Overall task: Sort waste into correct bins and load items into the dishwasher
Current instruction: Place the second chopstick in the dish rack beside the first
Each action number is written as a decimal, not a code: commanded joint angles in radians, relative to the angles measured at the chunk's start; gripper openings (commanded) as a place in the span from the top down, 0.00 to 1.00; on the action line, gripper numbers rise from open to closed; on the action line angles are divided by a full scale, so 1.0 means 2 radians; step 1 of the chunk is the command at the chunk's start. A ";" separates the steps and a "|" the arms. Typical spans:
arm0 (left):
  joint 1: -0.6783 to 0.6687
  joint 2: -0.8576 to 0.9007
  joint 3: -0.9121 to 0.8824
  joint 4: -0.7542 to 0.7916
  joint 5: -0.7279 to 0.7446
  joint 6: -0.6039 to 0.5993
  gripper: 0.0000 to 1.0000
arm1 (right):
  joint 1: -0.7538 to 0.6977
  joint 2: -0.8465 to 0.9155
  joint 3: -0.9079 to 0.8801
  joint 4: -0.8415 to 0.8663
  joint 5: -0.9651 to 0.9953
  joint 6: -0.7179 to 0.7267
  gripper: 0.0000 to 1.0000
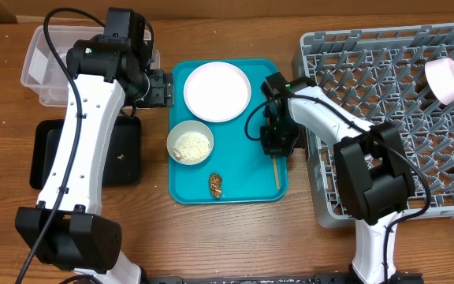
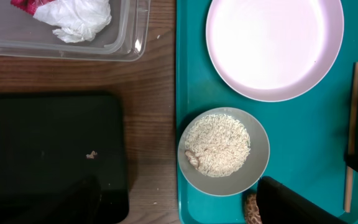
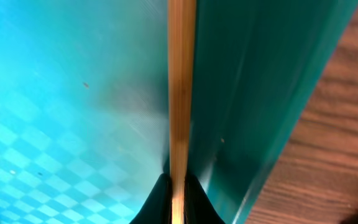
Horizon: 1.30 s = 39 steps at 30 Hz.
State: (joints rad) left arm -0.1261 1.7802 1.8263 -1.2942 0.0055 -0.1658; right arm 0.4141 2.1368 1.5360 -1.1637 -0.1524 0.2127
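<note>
**A:** Nearest first: what is the right gripper [image 3: 178,190] doing?

**B:** Its jaws are pressed together on the thin wooden chopstick [image 3: 181,93]. They pinch it low on the teal plastic serving tray [image 3: 55,124], just inside the right rim.

**A:** What could go wrong?

**B:** The pinch looks narrow and off the stick's middle. On lifting, I'd expect the longer end to droop or swivel out, or catch the rim.

**A:** How does it lie?

**B:** Flat, with its long axis running near to far, parallel to that rim and beside the large grey lattice dish rack [image 1: 385,87].

**A:** And the left gripper [image 1: 164,87]?

**B:** Farther back, spread and empty, between the tray and the clear rectangular plastic tub [image 1: 38,55].
</note>
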 commanded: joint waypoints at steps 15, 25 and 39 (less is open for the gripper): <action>0.002 -0.008 0.008 0.000 -0.006 -0.009 0.18 | -0.065 -0.151 0.123 -0.089 0.063 -0.053 0.96; 0.002 -0.008 0.008 0.002 -0.003 -0.009 0.18 | -0.145 -0.147 0.079 -0.129 0.032 -0.161 0.96; 0.002 -0.008 0.008 0.002 -0.002 -0.011 0.14 | -0.146 -0.147 0.018 -0.087 0.033 -0.161 0.70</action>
State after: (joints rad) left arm -0.1265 1.7802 1.8263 -1.2922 0.0059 -0.1707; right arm 0.1204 1.8397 1.5742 -1.3376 -0.0780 -0.1070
